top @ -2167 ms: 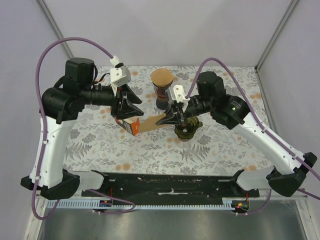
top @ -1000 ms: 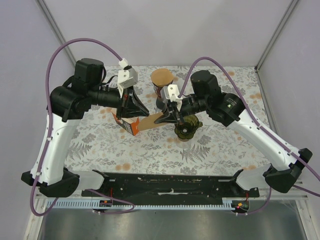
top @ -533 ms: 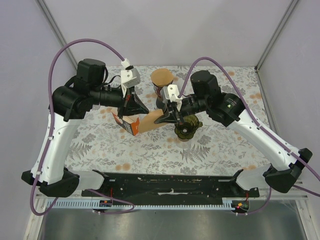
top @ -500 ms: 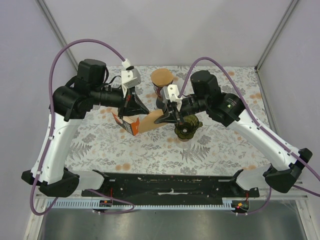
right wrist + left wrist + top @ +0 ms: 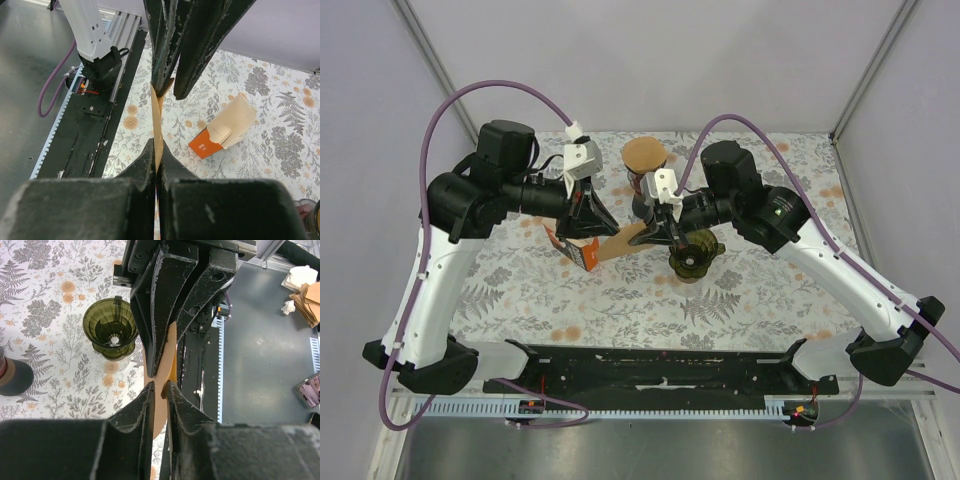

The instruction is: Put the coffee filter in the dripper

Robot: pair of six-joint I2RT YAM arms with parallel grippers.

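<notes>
Your right gripper (image 5: pixel 156 150) is clamped on the coffee filter (image 5: pixel 620 246), held up between the orange box (image 5: pixel 220 132) and the green dripper (image 5: pixel 111 330). Your left gripper (image 5: pixel 159 387) straddles the filter's other edge, jaws nearly together; can't tell if it's gripping.

Brown-lidded jar (image 5: pixel 644 155) stands on floral cloth (image 5: pixel 620 300); carton (image 5: pixel 222 131) lies nearby.
</notes>
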